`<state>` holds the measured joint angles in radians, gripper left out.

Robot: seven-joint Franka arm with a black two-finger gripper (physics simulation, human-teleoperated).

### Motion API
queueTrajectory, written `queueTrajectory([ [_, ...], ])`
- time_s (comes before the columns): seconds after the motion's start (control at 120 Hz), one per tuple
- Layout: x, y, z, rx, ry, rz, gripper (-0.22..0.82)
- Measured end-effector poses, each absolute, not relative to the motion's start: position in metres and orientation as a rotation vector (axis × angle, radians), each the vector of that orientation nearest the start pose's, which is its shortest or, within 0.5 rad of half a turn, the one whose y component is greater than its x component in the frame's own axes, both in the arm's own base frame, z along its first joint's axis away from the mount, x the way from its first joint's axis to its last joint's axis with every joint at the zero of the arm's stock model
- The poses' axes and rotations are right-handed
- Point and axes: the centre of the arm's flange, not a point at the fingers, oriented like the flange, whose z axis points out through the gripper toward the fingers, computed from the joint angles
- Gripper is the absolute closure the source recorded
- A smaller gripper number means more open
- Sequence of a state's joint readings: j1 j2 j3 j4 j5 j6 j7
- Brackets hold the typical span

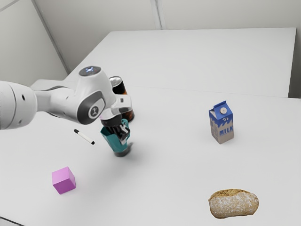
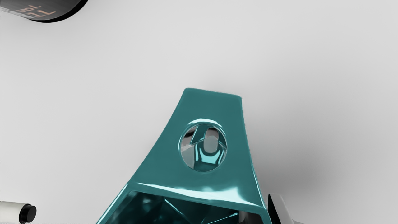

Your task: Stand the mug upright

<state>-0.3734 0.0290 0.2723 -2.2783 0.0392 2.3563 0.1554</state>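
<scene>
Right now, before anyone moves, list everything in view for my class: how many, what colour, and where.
mug: one, teal, exterior view's left half
can: one, black and orange with silver top, beyond the mug
marker: one, white with black ends, beside the mug
cube: one, pink-purple, exterior view's lower left
milk carton: one, blue and beige, exterior view's right
bread: one, brown, exterior view's lower right
table: one, white, under the objects
arm: one, white and grey, from exterior view's left
claw: one, black, gripping the mug's wall
</scene>
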Motion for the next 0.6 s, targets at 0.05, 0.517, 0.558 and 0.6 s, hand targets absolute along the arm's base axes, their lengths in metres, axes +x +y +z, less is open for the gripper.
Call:
queueTrajectory([
  [0.05, 0.5226, -0.0519, 0.3447, -3.067, 0.424, -0.073, 0.78],
  [0.517, 0.5234, -0.0458, 0.3408, -3.078, 0.307, -0.075, 0.57],
  [0.558, 0.5234, -0.0461, 0.3409, -3.079, 0.304, -0.076, 0.54],
  [0.6, 0.5234, -0.0462, 0.3410, -3.080, 0.302, -0.076, 0.50],
])
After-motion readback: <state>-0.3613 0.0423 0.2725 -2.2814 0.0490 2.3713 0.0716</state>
